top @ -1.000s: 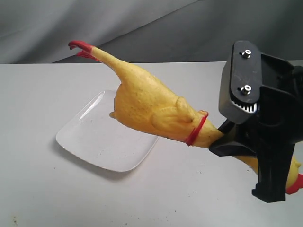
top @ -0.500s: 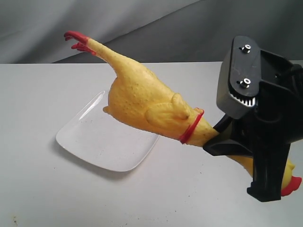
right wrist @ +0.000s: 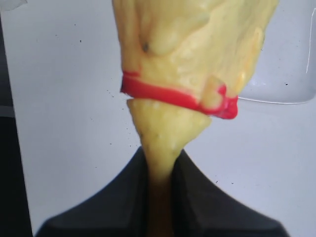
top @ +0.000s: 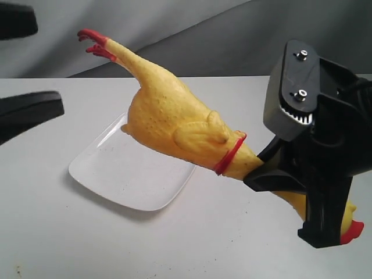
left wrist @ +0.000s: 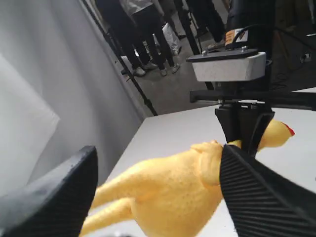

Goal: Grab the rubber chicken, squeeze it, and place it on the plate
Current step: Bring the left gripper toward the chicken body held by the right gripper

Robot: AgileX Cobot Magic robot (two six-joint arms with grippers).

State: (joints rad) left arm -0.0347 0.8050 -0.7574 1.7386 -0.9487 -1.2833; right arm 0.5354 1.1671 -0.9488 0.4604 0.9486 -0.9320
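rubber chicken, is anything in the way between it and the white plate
Nothing visible. The long yellow rubber chicken, clamped at the neck by the right gripper, hangs in air by the glossy white rounded-square plate. The plate is bare; the open left gripper is off to one side.

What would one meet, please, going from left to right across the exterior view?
From the left: left pincer → plate → red neck ring of the rubber chicken → right pincer. The chicken's body spans the plate, so as a whole it has no place in the order.
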